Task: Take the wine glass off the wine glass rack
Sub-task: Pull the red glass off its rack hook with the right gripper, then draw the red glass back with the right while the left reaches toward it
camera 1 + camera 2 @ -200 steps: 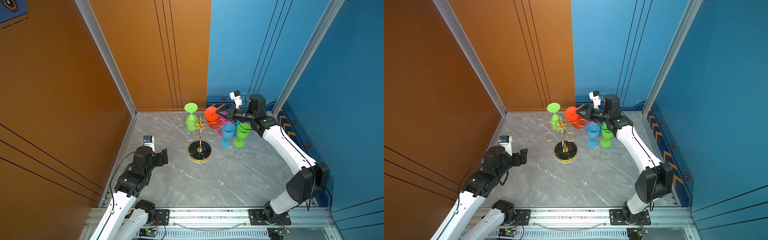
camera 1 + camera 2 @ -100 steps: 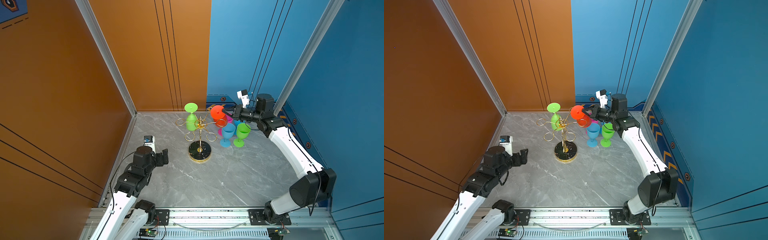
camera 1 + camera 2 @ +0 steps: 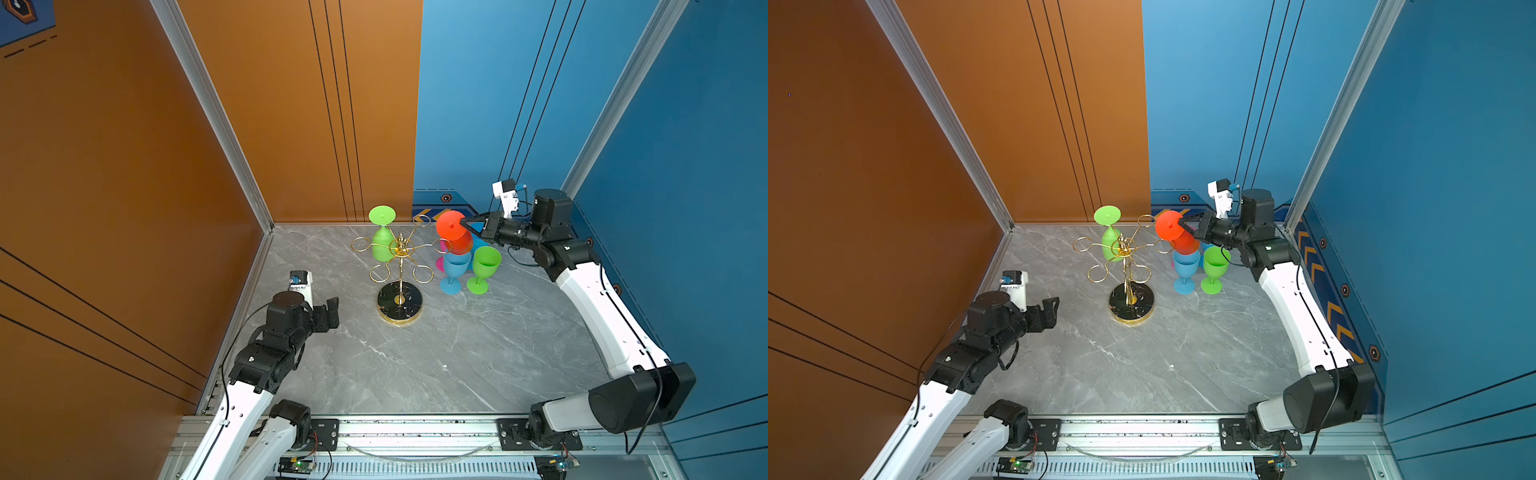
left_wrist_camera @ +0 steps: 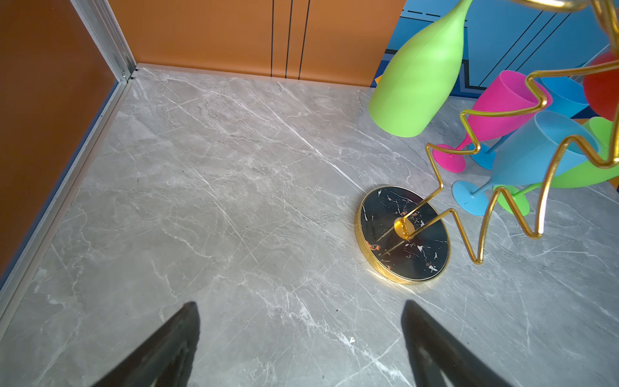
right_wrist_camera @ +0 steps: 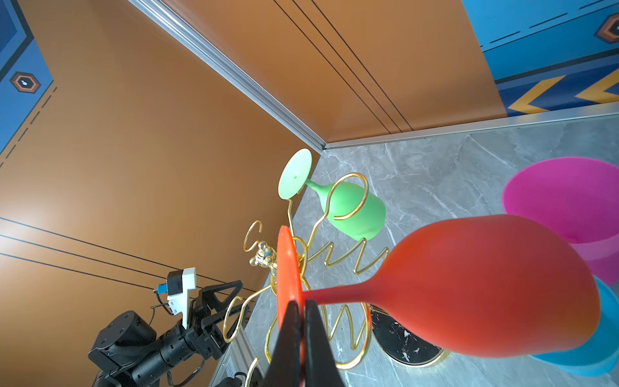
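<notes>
- Right tool [image 5: 300,303] is pinched shut on the flat round foot of the red wine glass [image 5: 485,291], its two black fingers pressed to either face of the disc just beside the stem.
- That glass is smooth, matte and opaque, with a tulip-shaped bowl. It hangs somewhat tilted in the air, foot up and bowl down by the cups standing to the rack's right.
- Whether the foot touches the nearest wire loop cannot be told.
- In both top views the right arm reaches from the front right back over the table with its forearm slanting, and the tool points at the rack's top.
- The rack is thin gold wire: a pole with wavy struts, curled loop arms, and a glossy round black marbled base with a gold rim.
- One lime-green glass [image 3: 382,245] hangs bowl-down from a rear loop.
- A blue glass [image 3: 455,266], a green glass [image 3: 484,262] and a pink glass [image 4: 502,107] stand upright and close together on the grey veined table [image 3: 415,365].
- Left tool [image 4: 298,305] is spread wide and empty, held low near the orange wall and aimed at the rack's base, with its elbow folded.
</notes>
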